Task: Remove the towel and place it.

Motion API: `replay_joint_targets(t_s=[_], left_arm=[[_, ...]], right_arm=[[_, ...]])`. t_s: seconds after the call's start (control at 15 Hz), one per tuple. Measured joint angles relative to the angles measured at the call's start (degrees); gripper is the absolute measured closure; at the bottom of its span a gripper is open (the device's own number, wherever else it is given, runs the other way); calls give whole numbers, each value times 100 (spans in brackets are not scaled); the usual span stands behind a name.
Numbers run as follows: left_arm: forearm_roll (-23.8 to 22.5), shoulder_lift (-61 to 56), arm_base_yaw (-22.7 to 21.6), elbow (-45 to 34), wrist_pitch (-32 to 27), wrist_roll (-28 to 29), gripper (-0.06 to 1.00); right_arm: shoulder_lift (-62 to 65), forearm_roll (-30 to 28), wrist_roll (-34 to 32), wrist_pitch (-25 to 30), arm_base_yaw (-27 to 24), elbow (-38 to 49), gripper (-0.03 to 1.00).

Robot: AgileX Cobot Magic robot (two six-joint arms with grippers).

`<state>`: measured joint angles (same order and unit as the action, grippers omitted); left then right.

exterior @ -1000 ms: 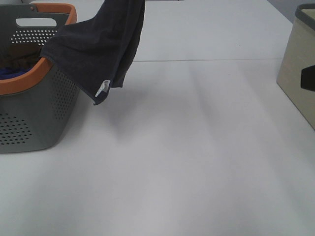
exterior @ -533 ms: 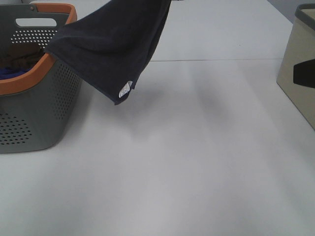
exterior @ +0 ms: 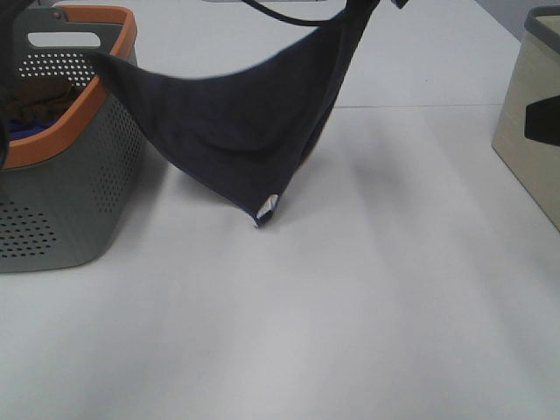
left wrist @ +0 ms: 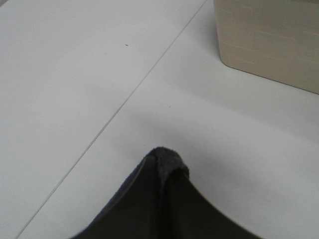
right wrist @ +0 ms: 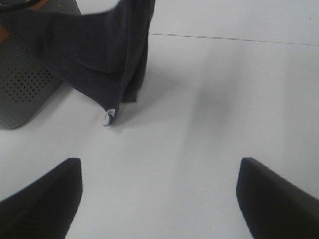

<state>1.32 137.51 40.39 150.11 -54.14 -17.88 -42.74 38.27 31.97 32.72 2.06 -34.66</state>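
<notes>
The dark navy towel (exterior: 254,122) hangs stretched from a pinched corner at the top edge of the high view. Its far corner is still at the basket's orange rim (exterior: 96,61). Its lowest corner, with the white tag (exterior: 268,207), is at or just above the table. In the left wrist view a bunched towel corner (left wrist: 167,164) sticks out at the grip; the left fingers themselves are hidden. In the right wrist view my right gripper (right wrist: 159,199) is open and empty above the table, with the towel (right wrist: 99,55) and its tag (right wrist: 109,117) ahead of it.
A grey perforated basket (exterior: 61,201) with an orange rim stands at the left, holding a brown cloth (exterior: 35,94) and a bright blue cloth (exterior: 24,129). A beige box (exterior: 529,122) stands at the right edge, also seen in the left wrist view (left wrist: 269,40). The table is white.
The towel's held corner has moved right. The cloth has pulled further off the basket, and the tag corner has swung right and down toward the table.
</notes>
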Motion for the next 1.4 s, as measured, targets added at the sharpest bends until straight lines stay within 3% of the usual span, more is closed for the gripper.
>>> replay_joint_targets(t_s=[0.53,0.73,1.0,1.2,1.27,1.4], left_arm=[[-132,-29,17,0,-424,-6,94],[-132,-252,17,0,-831,-17,94],[-132,-710,17,0,-940,-46,94],[-132,-825,17,6,-951,-63,94],[-132,-848,17,6,-957,-80,94],[-132,-882,17,6,-957,-143,94]], right_arm=[[-63,17,172,-132,0,0,23],[-418,384,584,-166,0,0,26],[-1289,2108,2510,-218,0,0,26],[-2028,3816,4274,-218,0,0,26],[-2481,4675,5076,-201,0,0,26],[-2865,5162,5678,-201,0,0,26]])
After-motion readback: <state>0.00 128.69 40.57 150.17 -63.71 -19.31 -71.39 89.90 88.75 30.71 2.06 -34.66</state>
